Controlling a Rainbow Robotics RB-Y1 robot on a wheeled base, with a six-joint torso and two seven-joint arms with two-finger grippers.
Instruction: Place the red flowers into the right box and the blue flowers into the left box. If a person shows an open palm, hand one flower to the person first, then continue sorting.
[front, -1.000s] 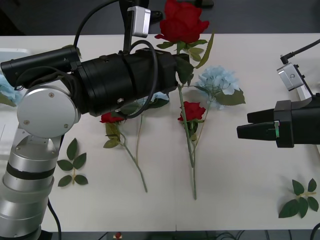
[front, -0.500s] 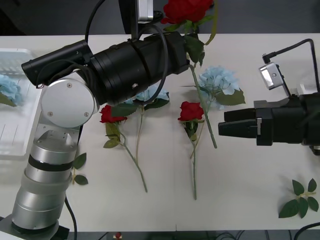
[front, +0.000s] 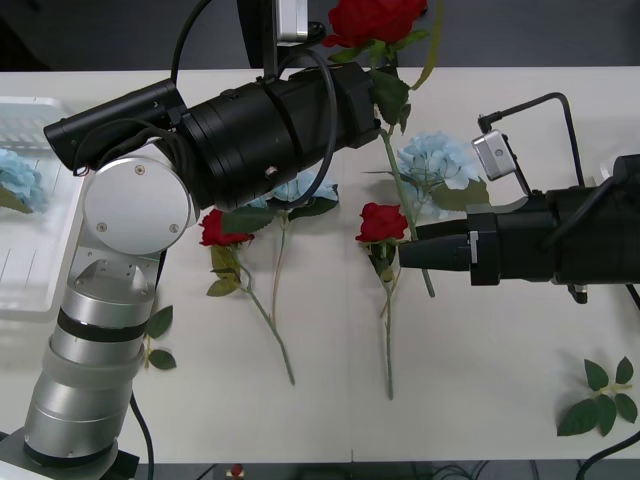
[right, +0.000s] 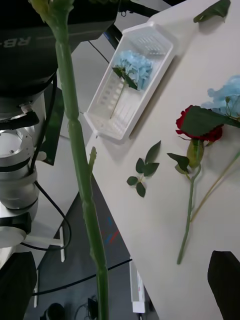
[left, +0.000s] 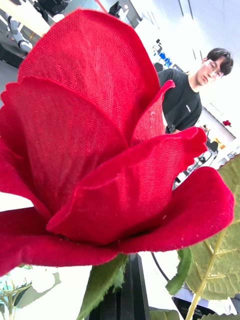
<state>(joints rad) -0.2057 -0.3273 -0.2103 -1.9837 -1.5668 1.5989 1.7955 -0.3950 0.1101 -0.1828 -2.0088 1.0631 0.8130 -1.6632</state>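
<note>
Since a red rose (front: 372, 20) is held aloft over the bench's (front: 480, 380) far edge, presumably pinched in the hidden left fingers, the light, springy stem (front: 405, 195) is best taken mid-length by the right gripper (front: 405, 256), whose fingers are parted around it.

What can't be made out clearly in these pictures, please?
- Left gripper's hold on the raised red rose: front view, the left arm covers it.
- One blue flower: front view, mostly under that arm.
- Left box: front view, cut by the left edge.
- Whether the open right gripper touches the rose's stem: overlap in front view.
</note>
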